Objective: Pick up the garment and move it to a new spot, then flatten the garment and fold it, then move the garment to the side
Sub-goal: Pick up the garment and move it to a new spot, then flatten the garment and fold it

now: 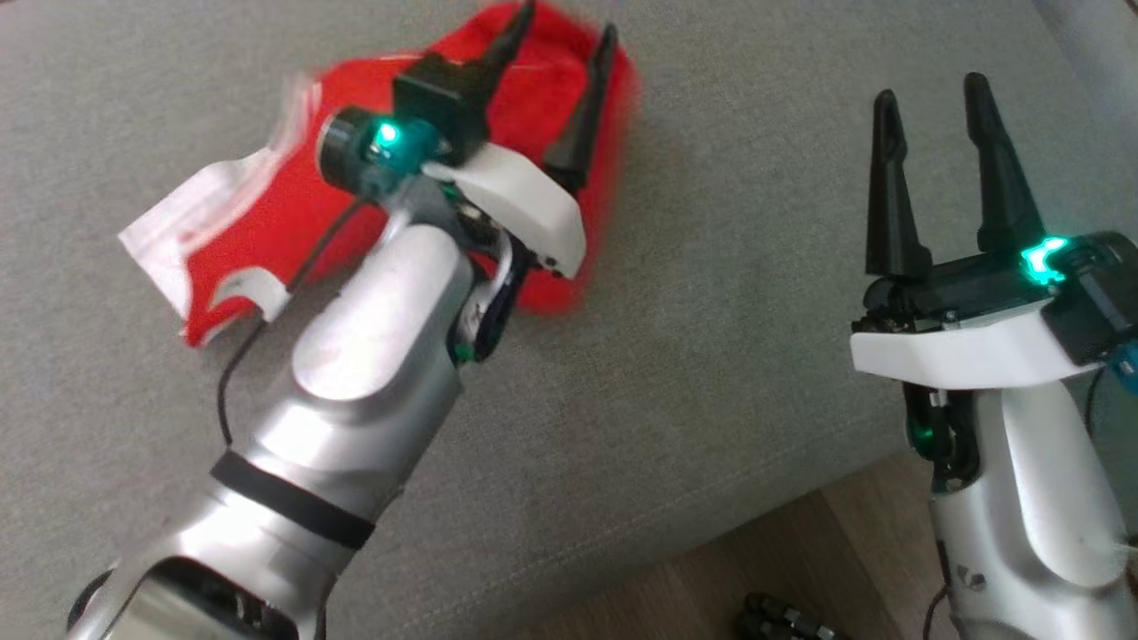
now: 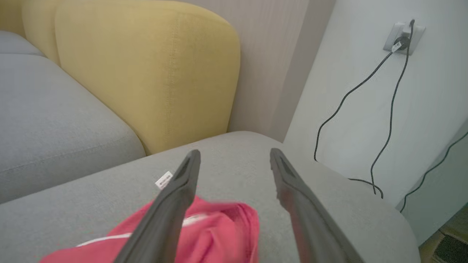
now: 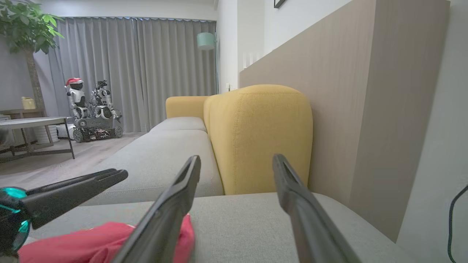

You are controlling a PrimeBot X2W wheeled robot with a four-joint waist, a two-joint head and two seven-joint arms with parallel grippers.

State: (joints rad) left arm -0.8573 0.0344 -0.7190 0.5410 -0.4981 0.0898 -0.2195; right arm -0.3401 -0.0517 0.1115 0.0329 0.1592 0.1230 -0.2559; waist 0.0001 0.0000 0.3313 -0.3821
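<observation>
Here's the left gripper (image 1: 566,20), up over the red garment (image 1: 267,213), its two dark fingers spread wide with nothing pinched between them. It's open, plain as day in the left wrist view, where bare grey fabric shows between the tips. The garment lies bunched on the grey sofa cushion (image 1: 711,356), red with white trim along its left edge, and sits toward the upper left of the head view, partly under the left arm. Its outline is blurred there, so the exact folds are hard to read. From the left wrist, the red cloth sits low in frame beneath the fingers, and a small white tag (image 2: 163,179) shows on the cushion just beyond it. Over on the other side, the right gripper (image 1: 930,89) is open too, fingers well apart and pointing up the head view, holding nothing. It's well clear of the garment, near the cushion's front edge, with the wooden floor (image 1: 711,578) below. The right wrist view catches the edge of the red cloth at lower left, with one finger of the left gripper above it. Behind it all stands the yellow backrest (image 2: 146,73), and off to the right a wall socket (image 2: 402,36) with dark cables trailing down.
</observation>
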